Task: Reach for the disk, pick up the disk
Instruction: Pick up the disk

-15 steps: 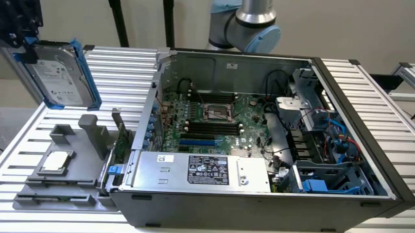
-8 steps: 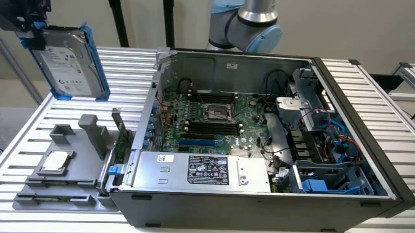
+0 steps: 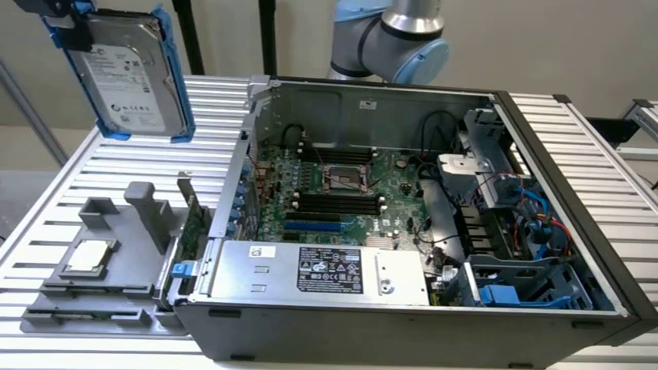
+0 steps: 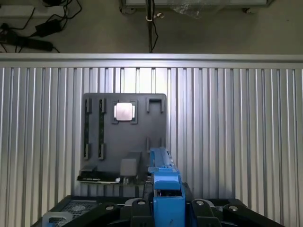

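Disk [image 3: 129, 73] in the claw's [image 4: 168, 206] grip

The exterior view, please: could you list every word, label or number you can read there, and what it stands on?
On the disk, white label: print too small to read.
On the silver box, black-and-white label: too small to read.
On the same box, small white sticker: unreadable.
No other text can be made out.

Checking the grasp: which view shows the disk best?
Exterior view: the disk hangs above the table, label and blue rails facing the camera, gripper clamped on its top. The wrist view catches one blue rail edge-on.
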Tool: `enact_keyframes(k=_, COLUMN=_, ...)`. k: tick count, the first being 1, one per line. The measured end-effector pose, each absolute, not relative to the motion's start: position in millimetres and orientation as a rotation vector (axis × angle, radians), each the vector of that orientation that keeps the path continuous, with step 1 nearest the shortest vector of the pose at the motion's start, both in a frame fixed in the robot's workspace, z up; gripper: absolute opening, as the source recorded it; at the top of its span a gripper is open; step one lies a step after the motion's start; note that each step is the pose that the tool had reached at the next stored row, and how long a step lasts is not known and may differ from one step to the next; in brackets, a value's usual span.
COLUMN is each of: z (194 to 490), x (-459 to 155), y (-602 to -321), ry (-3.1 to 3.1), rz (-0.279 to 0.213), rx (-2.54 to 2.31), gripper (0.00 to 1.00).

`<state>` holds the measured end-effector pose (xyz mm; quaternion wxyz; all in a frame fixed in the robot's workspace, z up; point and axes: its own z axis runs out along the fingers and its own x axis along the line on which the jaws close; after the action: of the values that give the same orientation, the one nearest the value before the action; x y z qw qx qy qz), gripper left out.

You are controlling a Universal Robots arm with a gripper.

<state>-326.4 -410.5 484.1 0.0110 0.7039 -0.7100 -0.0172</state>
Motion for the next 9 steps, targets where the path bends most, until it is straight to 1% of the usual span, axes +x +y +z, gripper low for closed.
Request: enact_keyframes(k=9, z=500.8, x=-285.4, y=-411.4, ry=-2.210, rz=-0.065, rx=2.191, gripper=0.33)
